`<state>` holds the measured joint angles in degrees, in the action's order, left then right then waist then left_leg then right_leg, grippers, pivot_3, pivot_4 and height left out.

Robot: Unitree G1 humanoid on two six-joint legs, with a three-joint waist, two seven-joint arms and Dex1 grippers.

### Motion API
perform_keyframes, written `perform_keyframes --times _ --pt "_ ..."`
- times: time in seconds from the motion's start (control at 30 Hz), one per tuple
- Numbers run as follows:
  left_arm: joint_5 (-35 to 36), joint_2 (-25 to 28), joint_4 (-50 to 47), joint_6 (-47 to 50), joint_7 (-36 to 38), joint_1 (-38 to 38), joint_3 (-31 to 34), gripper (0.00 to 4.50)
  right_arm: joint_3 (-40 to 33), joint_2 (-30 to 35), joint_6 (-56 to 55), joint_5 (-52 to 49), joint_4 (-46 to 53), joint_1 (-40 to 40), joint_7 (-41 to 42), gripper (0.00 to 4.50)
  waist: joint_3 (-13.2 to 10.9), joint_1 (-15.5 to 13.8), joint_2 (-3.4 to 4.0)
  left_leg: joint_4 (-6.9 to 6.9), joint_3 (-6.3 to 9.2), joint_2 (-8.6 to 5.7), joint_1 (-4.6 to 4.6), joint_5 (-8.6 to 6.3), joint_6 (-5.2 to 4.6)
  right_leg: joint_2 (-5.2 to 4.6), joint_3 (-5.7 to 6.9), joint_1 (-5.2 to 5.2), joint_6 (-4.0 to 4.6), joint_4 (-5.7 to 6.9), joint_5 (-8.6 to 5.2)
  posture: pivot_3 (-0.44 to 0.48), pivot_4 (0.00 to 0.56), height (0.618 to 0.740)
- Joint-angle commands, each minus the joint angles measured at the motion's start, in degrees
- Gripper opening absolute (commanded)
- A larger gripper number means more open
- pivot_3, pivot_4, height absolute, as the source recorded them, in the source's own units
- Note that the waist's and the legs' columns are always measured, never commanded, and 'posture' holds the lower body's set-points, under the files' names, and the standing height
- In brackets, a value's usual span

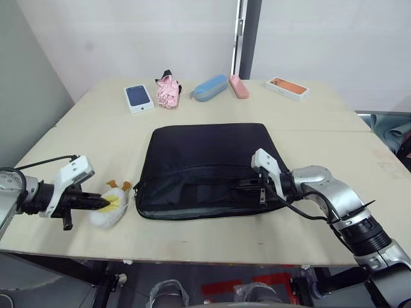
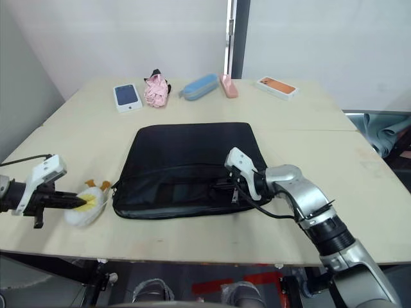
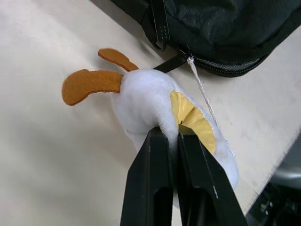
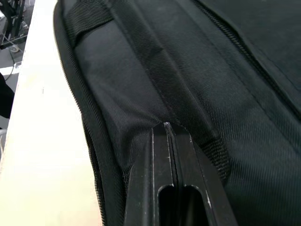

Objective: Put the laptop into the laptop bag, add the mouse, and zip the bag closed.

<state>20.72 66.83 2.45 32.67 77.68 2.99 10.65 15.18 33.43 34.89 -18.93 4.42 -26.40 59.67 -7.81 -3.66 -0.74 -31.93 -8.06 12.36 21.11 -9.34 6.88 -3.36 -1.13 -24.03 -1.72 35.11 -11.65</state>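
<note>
The black laptop bag [image 1: 205, 154] lies flat in the middle of the table, handles toward the front edge. My left gripper [image 1: 106, 203] is shut on a white plush charm [image 3: 141, 103] with orange feet and a yellow patch, just left of the bag's front left corner. A thin string [image 3: 202, 89] ties the charm to the zipper pull [image 3: 181, 59] at that corner. My right gripper [image 4: 165, 127] is shut, its tip pinched into the bag's fabric beside a strap handle [image 4: 155, 56] near the front right. The laptop and the mouse are out of view.
Along the table's far side lie a white phone box [image 1: 139, 97], a pink bundle [image 1: 168, 92], a blue case [image 1: 210, 88], a pink case [image 1: 238, 86] and an orange phone box [image 1: 287, 88]. The table's front edge [image 1: 192, 260] runs just below the bag.
</note>
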Motion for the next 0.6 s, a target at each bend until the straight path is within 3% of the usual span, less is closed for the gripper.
perform_keyframes --times 0.03,0.27,0.6 --pt "2.15 0.16 -4.53 0.42 -0.01 -0.98 2.35 0.03 0.79 0.55 0.64 1.83 -2.71 0.58 -0.49 0.00 0.00 0.09 0.00 0.02 -0.01 0.00 0.00 0.00 0.00 0.00 0.00 0.00 0.01 -0.02 0.00 0.000 0.150 0.740" --pt "3.00 -4.85 -7.21 3.87 -6.65 1.38 0.60 0.03 0.99 0.44 0.58 1.61 -2.78 0.22 -0.18 0.00 0.00 0.03 0.00 -0.04 -0.05 0.00 -0.07 0.00 0.00 -0.01 -0.04 0.02 0.02 0.14 0.00 0.000 0.150 0.740" --pt "-1.45 -8.29 2.14 1.64 -13.13 11.04 -2.48 0.03 1.71 -2.39 2.11 -0.40 -0.24 -3.49 1.51 0.00 0.00 0.18 0.00 -0.17 -0.04 0.01 -0.05 0.01 -0.01 0.01 -0.04 0.00 0.02 0.26 0.01 0.000 0.150 0.740"
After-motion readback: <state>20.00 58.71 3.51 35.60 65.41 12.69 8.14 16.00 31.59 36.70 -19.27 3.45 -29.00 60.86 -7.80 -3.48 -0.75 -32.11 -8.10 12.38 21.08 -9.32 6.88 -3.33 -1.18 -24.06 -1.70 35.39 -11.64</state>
